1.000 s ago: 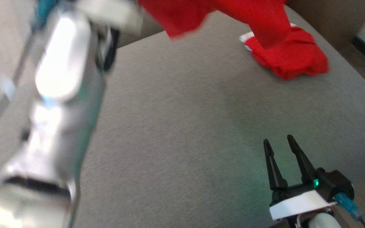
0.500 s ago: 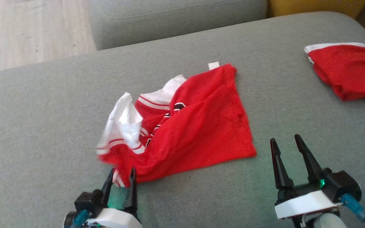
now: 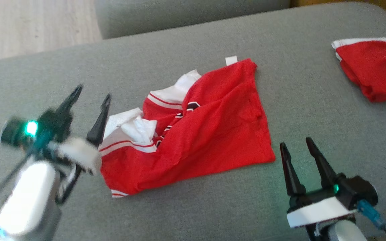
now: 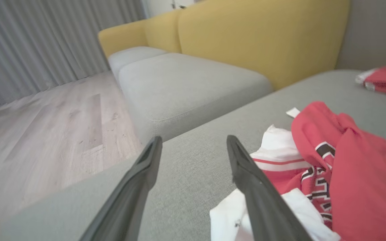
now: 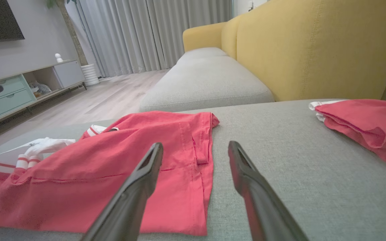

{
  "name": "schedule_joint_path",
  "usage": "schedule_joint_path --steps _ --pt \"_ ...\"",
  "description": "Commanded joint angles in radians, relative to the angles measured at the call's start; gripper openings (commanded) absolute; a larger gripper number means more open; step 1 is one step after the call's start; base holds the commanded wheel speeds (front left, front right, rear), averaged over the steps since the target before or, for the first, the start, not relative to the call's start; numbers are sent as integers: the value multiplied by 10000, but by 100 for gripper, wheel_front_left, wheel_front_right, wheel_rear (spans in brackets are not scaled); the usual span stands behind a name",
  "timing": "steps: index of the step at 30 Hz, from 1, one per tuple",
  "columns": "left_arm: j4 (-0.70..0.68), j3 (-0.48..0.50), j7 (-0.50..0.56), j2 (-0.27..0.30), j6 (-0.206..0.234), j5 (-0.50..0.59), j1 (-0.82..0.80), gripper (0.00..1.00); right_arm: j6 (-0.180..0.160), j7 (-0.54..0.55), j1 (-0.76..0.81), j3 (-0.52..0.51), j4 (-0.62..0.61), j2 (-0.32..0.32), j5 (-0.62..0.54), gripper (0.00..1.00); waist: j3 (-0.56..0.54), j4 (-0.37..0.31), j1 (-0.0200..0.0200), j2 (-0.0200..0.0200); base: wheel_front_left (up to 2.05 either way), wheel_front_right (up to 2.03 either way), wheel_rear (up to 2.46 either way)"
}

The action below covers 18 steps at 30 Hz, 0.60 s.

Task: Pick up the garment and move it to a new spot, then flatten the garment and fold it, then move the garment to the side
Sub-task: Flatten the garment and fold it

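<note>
The grey sofa cushion (image 3: pixel 193 214) is carrying everything, and the red garment (image 3: pixel 213 134) is lying crumpled across the middle of the head view. Its right half is sitting fairly smooth, while its left half is bunching into white-trimmed folds (image 3: pixel 129 129). A second, folded red piece (image 3: pixel 374 77) is resting at the upper right, well apart.

Flattening looks like the step in hand. The left gripper (image 3: pixel 93 92) is hovering at the middle left with its fingers spread wide and holding nothing, just beside the bunched edge. The right gripper (image 3: pixel 295 142) is waiting at the lower right, equally wide and empty, near the garment's lower right corner.

Each gripper should probably be pinching one layer at an outer corner and drawing outward along the cushion, so the overlapped panel is unrolling rather than dragging. The small white label (image 3: pixel 231 60) at the upper edge is sticking out.
</note>
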Motion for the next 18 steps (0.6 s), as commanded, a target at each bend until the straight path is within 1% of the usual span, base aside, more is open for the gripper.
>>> schedule_joint_path --steps 1,2,4,8,10,12,14,16,18 --pt "-375 -5 486 528 -185 227 -860 100 67 -38 -476 259 -321 -207 28 100 228 -150 0 0 0 0 0" --pt "-370 -314 1018 719 -332 190 -1204 100 67 -38 -549 269 -319 -224 39 100 322 -201 0 0 0 0 0" --pt "-378 -1073 2142 1116 -480 -30 -1837 100 67 -38 -674 295 -324 -246 60 100 505 -313 0 0 0 0 0" --pt "-746 -3196 4037 2329 -515 -651 -2907 100 67 -38 -850 358 -309 -257 100 100 747 -558 0 0 0 0 0" --pt "-947 -3967 4755 2939 -517 -1058 -3328 100 67 -38 -892 342 -302 -248 118 100 823 -647 0 0 0 0 0" --pt "-1162 -4437 5194 3472 -518 -1239 -3707 100 67 -38 -907 325 -296 -233 139 100 870 -712 0 0 0 0 0" --pt "-1293 -4621 5344 3840 -519 -1200 -3984 100 67 -38 -905 327 -276 -217 154 100 904 -764 0 0 0 0 0" --pt "-1284 -4768 5431 4109 -519 -1228 -4107 100 67 -38 -903 328 -258 -195 172 100 937 -811 0 0 0 0 0" --pt "-1296 -4909 5576 4263 -520 -1353 -4099 100 67 -38 -910 352 -237 -172 185 100 951 -869 0 0 0 0 0"
